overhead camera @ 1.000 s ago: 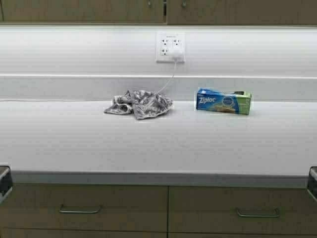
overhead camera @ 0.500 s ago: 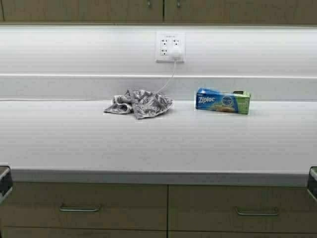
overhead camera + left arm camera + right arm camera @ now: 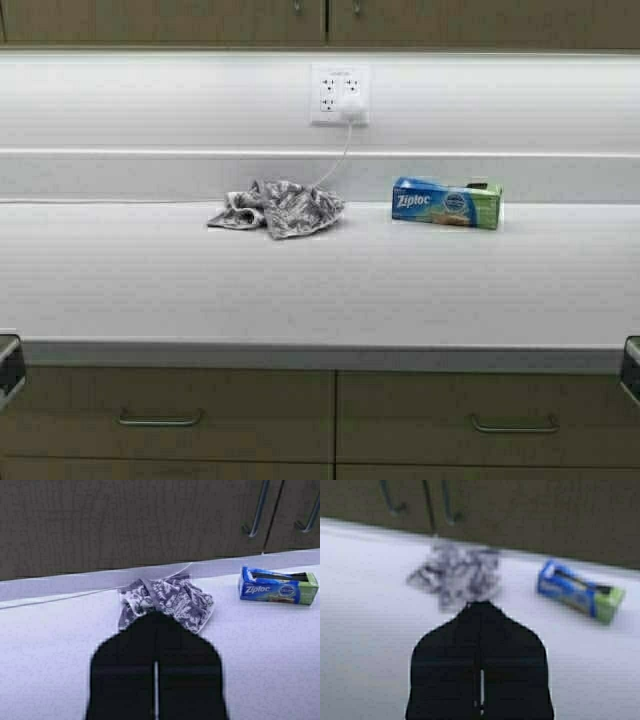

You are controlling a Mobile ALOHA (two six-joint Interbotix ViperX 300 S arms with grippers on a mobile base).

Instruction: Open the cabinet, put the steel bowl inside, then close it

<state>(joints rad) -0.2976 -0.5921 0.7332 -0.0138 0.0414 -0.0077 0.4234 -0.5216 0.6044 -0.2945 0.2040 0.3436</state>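
Note:
The cabinet (image 3: 200, 20) hangs above the counter with both tan doors closed; only its bottom strip and the handle ends (image 3: 297, 6) show in the high view. Its doors and bar handles (image 3: 257, 510) also show in the left wrist view and in the right wrist view (image 3: 520, 510). The steel bowl is out of view. My left gripper (image 3: 156, 617) is shut and empty, held low over the counter's front, pointing at the cloth. My right gripper (image 3: 481, 605) is shut and empty, likewise held low at the right.
A crumpled grey patterned cloth (image 3: 278, 208) lies at the back of the white counter (image 3: 320, 290). A blue and green Ziploc box (image 3: 447, 203) lies to its right. A wall outlet (image 3: 340, 95) has a white cord plugged in. Base drawers (image 3: 160, 418) run below.
The whole scene has shifted a little to the left in the high view, so the robot has moved slightly to the right. Both arms stay parked.

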